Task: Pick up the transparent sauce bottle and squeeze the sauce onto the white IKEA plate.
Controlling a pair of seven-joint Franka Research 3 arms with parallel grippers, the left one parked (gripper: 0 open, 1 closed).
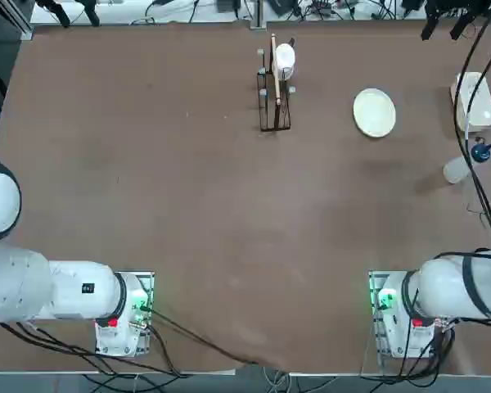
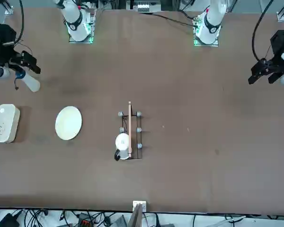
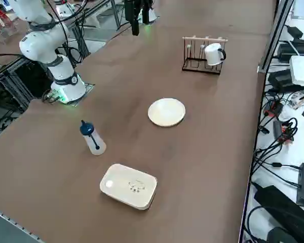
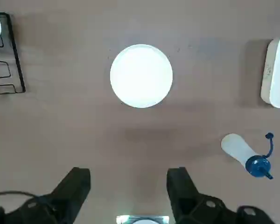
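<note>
Sauce bottle: the transparent squeeze bottle (image 3: 95,143) stands upright on the right of the counter (image 1: 254,221), nearer than the white rounded-rectangular dish (image 3: 128,186), touching neither dish nor plate.
Blue cap: the dark blue cap (image 4: 258,166) carries a strap with a small stopper (image 4: 269,136) hanging off to one side, so we judge the nozzle uncovered and ready to pour.
Handling: we expect a light, soft-walled body that gives under pressure and may slip if smooth; we cannot tell how much sauce is inside. Too hard a grip could spurt sauce early.
Where to hold: we would take the pale body around its middle, below the cap and clear of the strap, with just enough pressure to lift, saving the real squeeze for later.
Claw: the right claw (image 4: 129,179) is wide apart with nothing in it, raised over the right of the counter and well apart from the bottle.
White plate: the round plate (image 4: 141,76) lies flat, left of the bottle and farther off, with no sauce to be seen on it.
Wire rack: the black rack (image 3: 195,65) with a white mug (image 3: 213,54) sits farther left, at the far side.
Next: we would bring the claw down around the bottle.
</note>
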